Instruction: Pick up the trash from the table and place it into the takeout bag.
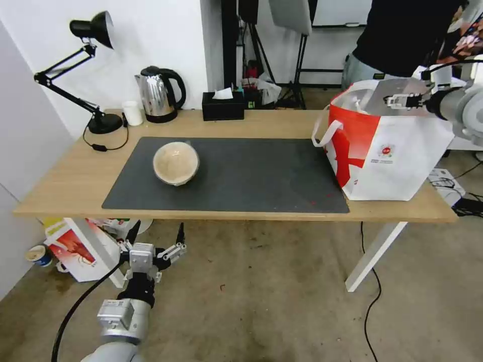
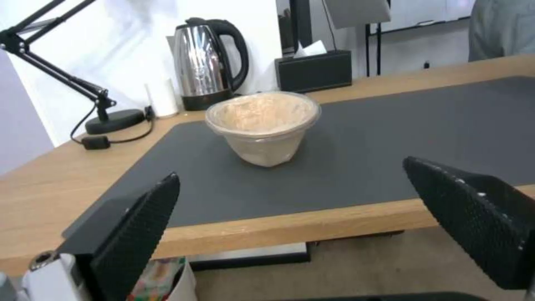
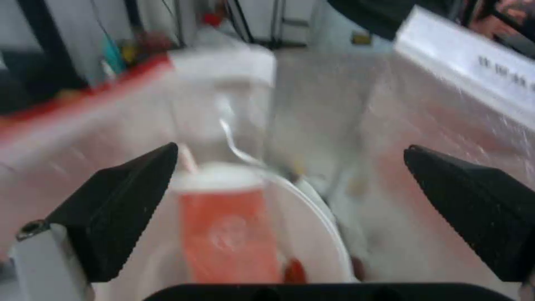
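Meanwhile, the right gripper hangs over the open mouth of the takeout bag, which stands at the right end of the table, partly on the dark grey mat; its fingers are spread wide with nothing between them. Down inside the foil-lined bag, the right wrist view shows the red cup with its white lid sitting upright in the large white plastic bowl (the picture is blurred, so finer detail is hard to tell). A tan round paper bowl rests on the left part of the mat, upright and covered with clear film, well apart from the bag. The left gripper is held low in front of the table's near edge, slightly above the tabletop and near the bowl's side of the desk, its fingers apart and holding nothing; from its wrist the paper bowl sits straight ahead on the mat. Along the back edge stand a black desk lamp, a small white cup, a steel kettle and a black tissue box.
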### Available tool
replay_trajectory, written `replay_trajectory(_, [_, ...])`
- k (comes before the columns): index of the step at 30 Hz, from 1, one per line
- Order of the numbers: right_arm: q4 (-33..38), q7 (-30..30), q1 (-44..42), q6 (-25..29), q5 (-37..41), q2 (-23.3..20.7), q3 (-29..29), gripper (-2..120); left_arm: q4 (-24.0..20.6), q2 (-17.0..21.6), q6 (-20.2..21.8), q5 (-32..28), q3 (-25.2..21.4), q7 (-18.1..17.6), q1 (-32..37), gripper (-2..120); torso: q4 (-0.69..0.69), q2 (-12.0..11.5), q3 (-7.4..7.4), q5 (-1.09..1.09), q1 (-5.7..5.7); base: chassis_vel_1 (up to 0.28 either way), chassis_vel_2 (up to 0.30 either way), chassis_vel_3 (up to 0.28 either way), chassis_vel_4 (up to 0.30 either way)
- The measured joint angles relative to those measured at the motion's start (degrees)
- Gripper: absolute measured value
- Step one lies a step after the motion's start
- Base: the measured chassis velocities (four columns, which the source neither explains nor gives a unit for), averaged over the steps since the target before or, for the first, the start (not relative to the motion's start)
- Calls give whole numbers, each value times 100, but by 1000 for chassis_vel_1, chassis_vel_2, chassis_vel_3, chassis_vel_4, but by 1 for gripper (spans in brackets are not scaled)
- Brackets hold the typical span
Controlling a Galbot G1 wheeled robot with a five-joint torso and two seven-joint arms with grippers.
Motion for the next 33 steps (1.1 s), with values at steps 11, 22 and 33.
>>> replay_trajectory(11, [813, -530, -823, 2892, 13, 293, 948, 100, 0, 0, 0, 0, 0, 1, 0, 100, 1, 0, 0, -1, -1, 0, 0, 0, 0])
replay_trajectory(22, [2093, -470, -2717, 5145, -1977, 706, 1726, 100, 0, 1, 0, 0, 0, 0, 0, 100, 1, 0, 0, -1, -1, 0, 0, 0, 0])
replay_trajectory(33, [3366, 778, -4697, 5353, -4118, 1377, 2286, 100, 0, 1, 0, 0, 0, 0, 1, 100, 0, 0, -1, -1, -1, 0, 0, 0, 0])
